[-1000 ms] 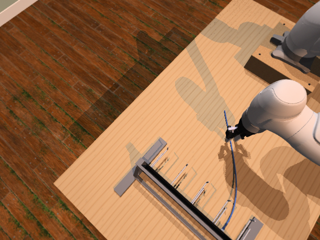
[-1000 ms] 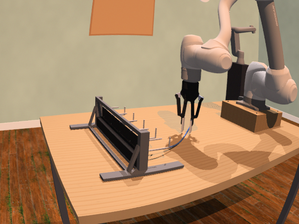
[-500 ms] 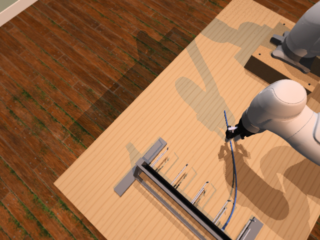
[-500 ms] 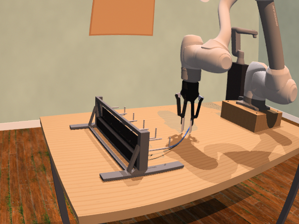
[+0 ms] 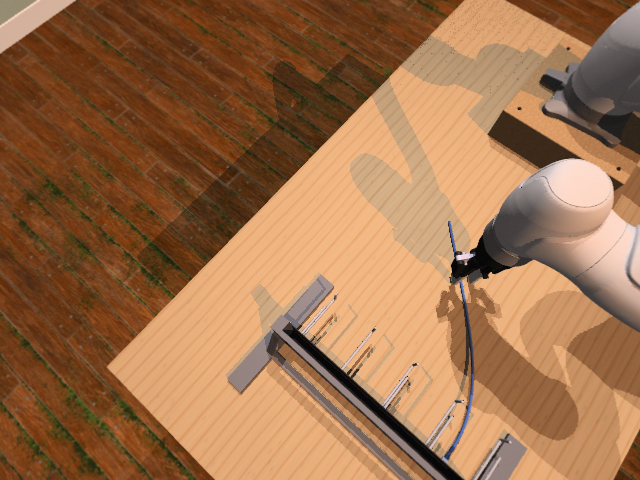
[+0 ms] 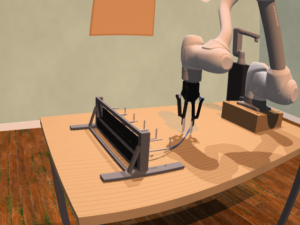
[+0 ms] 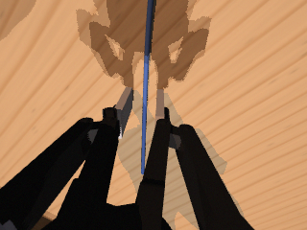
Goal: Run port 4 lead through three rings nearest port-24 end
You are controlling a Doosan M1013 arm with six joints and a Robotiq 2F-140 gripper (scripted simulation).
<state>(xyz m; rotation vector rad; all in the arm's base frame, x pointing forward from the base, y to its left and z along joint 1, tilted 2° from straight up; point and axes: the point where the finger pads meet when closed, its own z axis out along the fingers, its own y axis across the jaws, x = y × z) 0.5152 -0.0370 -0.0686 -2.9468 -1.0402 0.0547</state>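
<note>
The grey rack with the black patch panel point(image 5: 361, 397) stands on the table, and it also shows in the exterior view point(image 6: 121, 135). The blue lead point(image 5: 467, 351) leaves the panel near its right end point(image 5: 447, 457), curves away over the table and ends at its free tip point(image 5: 448, 223). The three rings nearest the other end point(image 5: 317, 315) point(image 5: 356, 351) point(image 5: 400, 384) hold nothing. My gripper point(image 5: 460, 271) points straight down, low over the table point(image 6: 187, 131). In the wrist view its fingers straddle the lead point(image 7: 145, 96) with a gap on each side, narrowly open, gripping nothing.
Two more rings point(image 5: 442, 418) point(image 5: 491, 454) stand by the lead's plugged end. The rack's foot bars point(image 5: 281, 335) point(image 6: 143, 171) lie flat on the table. The arm's wooden pedestal point(image 6: 251, 116) stands at the far right. The table edge runs left of the rack point(image 5: 170, 310).
</note>
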